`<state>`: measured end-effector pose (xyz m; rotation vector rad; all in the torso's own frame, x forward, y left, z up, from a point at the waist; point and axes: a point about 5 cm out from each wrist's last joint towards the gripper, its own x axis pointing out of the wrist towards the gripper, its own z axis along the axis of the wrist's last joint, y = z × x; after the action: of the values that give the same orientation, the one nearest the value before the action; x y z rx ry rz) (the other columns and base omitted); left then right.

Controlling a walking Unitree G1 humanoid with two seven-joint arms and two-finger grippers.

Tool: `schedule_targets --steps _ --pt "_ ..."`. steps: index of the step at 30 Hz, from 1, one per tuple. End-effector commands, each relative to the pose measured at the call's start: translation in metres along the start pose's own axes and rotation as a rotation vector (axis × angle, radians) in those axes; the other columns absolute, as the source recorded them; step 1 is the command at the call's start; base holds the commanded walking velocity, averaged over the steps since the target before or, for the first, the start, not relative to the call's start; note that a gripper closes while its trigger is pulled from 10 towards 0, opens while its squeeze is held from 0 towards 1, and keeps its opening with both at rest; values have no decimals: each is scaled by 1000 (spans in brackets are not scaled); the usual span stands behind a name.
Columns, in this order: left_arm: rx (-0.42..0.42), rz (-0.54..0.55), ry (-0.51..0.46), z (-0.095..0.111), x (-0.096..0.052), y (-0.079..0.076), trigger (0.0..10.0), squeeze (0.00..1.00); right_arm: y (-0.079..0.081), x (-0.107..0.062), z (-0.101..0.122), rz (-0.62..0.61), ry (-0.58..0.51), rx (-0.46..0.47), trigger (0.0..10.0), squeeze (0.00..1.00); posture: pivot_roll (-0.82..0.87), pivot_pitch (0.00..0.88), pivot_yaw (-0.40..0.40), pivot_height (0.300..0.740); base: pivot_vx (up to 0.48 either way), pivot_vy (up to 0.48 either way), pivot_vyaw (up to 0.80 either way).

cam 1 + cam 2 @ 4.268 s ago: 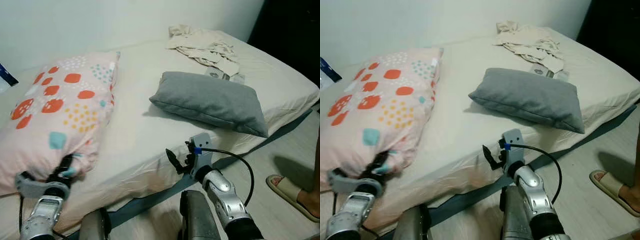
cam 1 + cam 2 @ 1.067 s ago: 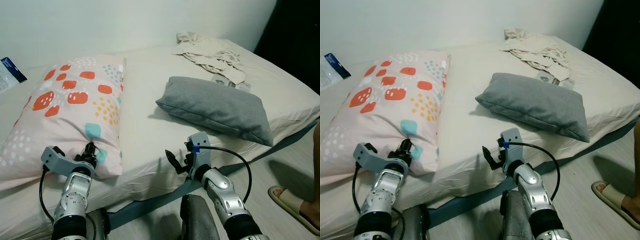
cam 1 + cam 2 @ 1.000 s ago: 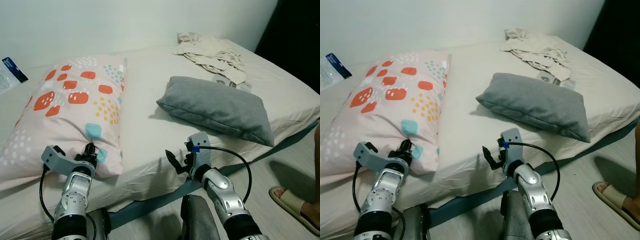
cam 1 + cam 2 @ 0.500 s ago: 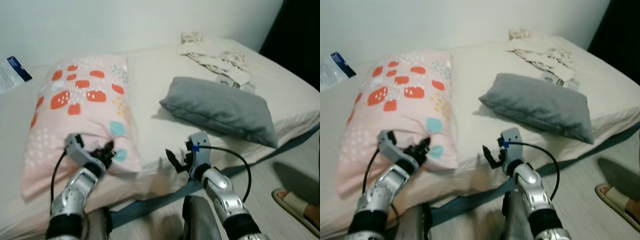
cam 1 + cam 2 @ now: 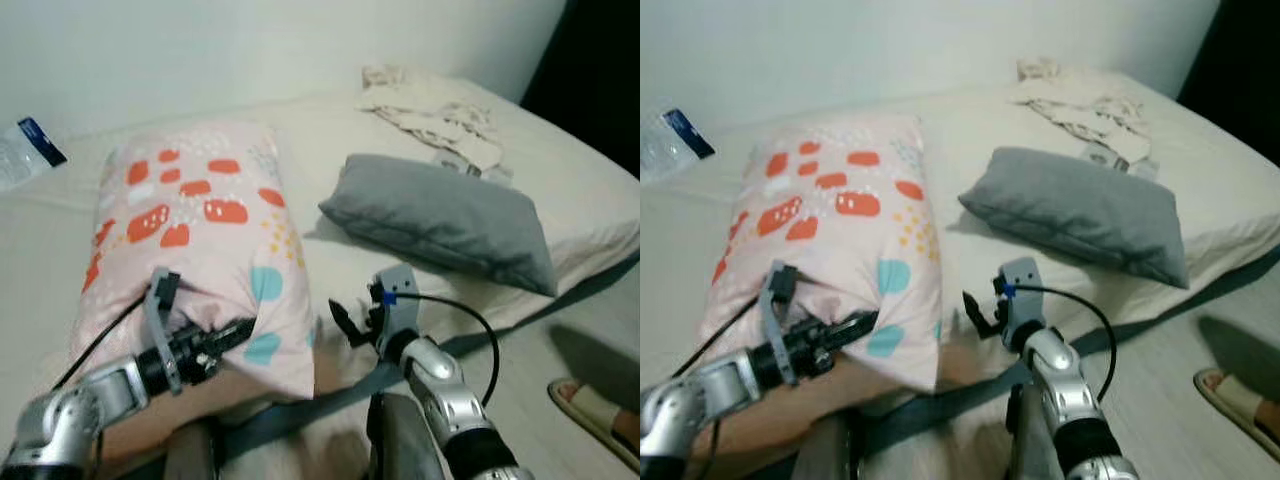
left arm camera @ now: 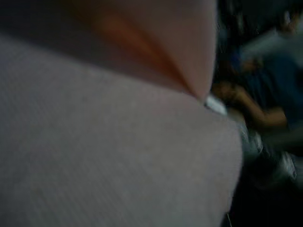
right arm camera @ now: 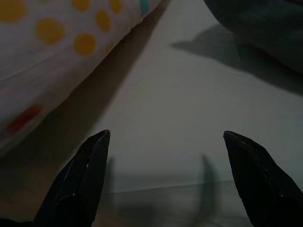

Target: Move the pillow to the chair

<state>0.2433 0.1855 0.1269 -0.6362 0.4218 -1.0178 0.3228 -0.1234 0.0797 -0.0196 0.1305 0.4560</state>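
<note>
Pillow (image 5: 200,240) in left tool (image 5: 235,332), lifted.

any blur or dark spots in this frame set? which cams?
Left wrist view: heavily blurred, pressed against the patterned pillow, dark at one edge. Right wrist view: dim but sharp, right claw open over the shadowed bed sheet. Eye views: mild motion softness around the left claw; grey pillow clear.

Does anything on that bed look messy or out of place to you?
A few things. The patterned pillow sits askew with its near end hanging over the bed edge, where the left gripper pinches its corner. Crumpled beige clothes lie at the far corner, and a plastic packet lies by the wall. The grey pillow lies at an angle.
</note>
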Motion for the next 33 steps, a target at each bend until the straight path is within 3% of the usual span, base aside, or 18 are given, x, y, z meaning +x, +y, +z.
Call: schedule_targets --steps 1,3,5,7,8,11,12,14,15,23,33 --pt "-14 -139 122 -15 6 -16 0 0 3 -1 -5 10 11 2 10000 0 -2 118 -23 556 0 0 0" --pt "36 -49 165 -21 2 -6 0 0 4 0 -5 11 10 5 10000 0 1 114 -21 556 0 0 0" --pt "169 197 138 -21 4 20 0 0 5 1 -5 11 6 10 10000 0 1 114 -21 556 0 0 0" --pt "233 386 57 -14 6 40 0 0 6 2 -4 10 1 13 10000 0 1 113 -19 556 0 0 0" --pt "233 386 57 -14 6 40 0 0 6 2 -4 10 1 13 10000 0 1 113 -19 556 0 0 0" --pt "220 653 -175 3 5 60 0 0 6 3 -2 3 -9 17 10000 0 -7 109 -13 556 0 0 0" --pt "187 672 -234 5 5 60 4078 67 5 3 -2 0 -12 19 10000 0 -8 109 -14 556 0 0 0" --pt "187 672 -234 5 5 60 4078 67 5 3 -2 0 -12 19 10000 0 -8 109 -14 556 0 0 0" --pt "168 671 -265 6 6 59 10000 1000 5 3 -1 -1 -14 19 10000 0 -10 109 -14 556 0 0 0" --pt "207 661 -292 -1 8 55 10000 1000 -1 0 0 -21 -22 18 10000 0 -21 104 -12 556 0 0 0" --pt "223 726 -301 2 -17 63 10000 1000 0 -3 -4 -31 -21 29 10000 0 -20 104 -8 556 0 0 0"
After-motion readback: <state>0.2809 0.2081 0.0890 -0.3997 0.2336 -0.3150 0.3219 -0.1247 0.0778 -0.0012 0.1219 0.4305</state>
